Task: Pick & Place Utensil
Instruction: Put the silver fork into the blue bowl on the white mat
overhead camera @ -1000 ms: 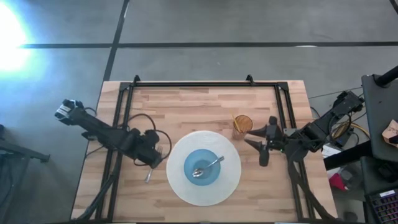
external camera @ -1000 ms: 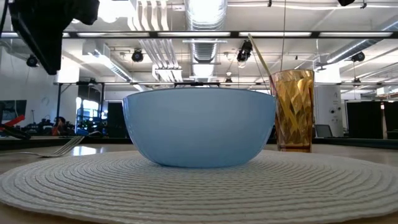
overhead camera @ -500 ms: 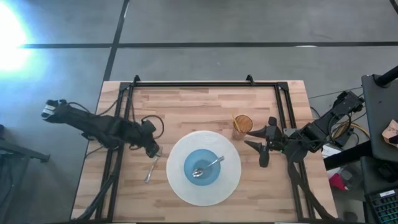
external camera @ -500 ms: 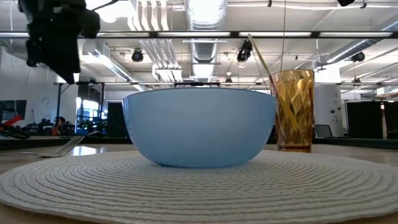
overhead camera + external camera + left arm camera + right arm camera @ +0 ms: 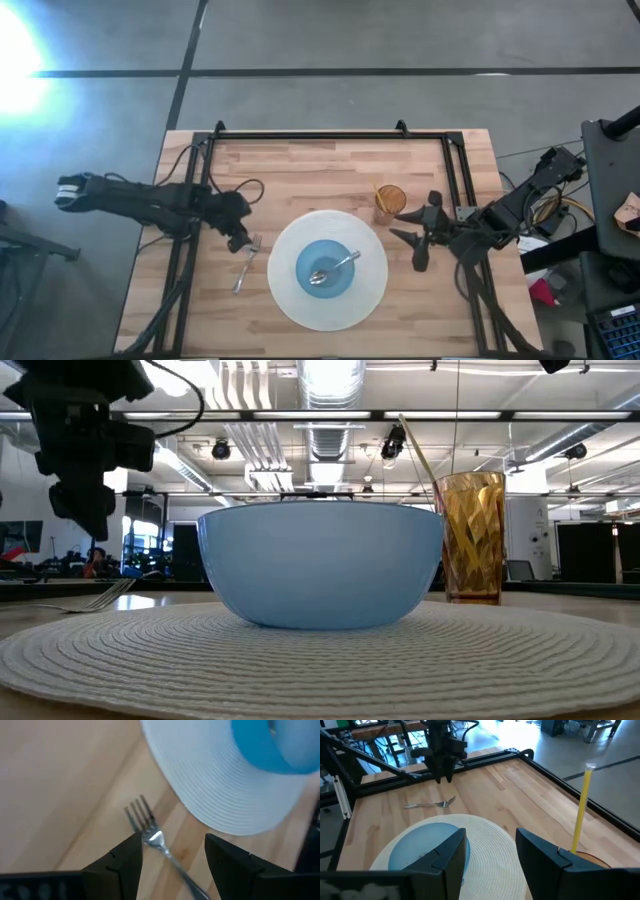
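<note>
The fork (image 5: 247, 268) lies flat on the wood just left of the round mat (image 5: 370, 300), and the left gripper (image 5: 240, 243) hovers over its tines, open and empty; thin, stiff, slippery metal, I'd pinch it across the neck

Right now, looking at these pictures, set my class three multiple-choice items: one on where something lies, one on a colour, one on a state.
1. Where does the fork lie?
A. In the bowl
B. On the wood left of the mat
C. In the glass

2. What colour is the bowl?
A. Blue
B. Red
C. Green

3. How is the left pincer?
A. Shut on the fork
B. Shut on the spoon
C. Open above the fork

Key: 1 B, the high view shows it on bare wood beside the mat; 2 A, both high and low views show blue; 3 C, the left wrist view shows fingers apart astride the fork's neck.
</note>
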Controlling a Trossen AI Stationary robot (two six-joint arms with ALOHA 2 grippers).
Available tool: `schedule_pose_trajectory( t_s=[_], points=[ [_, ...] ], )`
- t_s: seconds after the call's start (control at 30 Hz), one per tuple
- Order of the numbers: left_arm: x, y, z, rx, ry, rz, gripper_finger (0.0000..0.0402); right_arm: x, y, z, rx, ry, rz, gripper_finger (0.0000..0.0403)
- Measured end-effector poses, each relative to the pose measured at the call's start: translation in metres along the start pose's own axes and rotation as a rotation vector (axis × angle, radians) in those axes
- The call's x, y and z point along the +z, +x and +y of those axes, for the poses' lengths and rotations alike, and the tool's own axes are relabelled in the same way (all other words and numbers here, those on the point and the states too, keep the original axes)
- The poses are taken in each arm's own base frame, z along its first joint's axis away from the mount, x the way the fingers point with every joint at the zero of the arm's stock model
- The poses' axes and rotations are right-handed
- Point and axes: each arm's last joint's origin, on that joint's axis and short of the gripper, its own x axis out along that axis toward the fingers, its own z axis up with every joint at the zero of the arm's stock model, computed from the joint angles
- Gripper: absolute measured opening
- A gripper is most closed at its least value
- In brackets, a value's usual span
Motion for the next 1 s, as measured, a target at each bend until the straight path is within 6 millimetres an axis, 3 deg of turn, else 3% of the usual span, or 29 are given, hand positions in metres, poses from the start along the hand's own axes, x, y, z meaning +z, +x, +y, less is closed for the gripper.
schedule_pose_trajectory(
  t_s=[0.47,1.0],
  points=[
    [-0.007,0.023,0.028,-0.100,0.064,0.040,0.0204,-0.002,0.003,0.003,-0.006,-0.008,0.006,0.0166],
    [-0.009,0.038,0.051,-0.080,0.078,-0.061,0.0204,-0.002,0.003,0.003,-0.004,-0.004,0.004,0.0166]
  ],
)
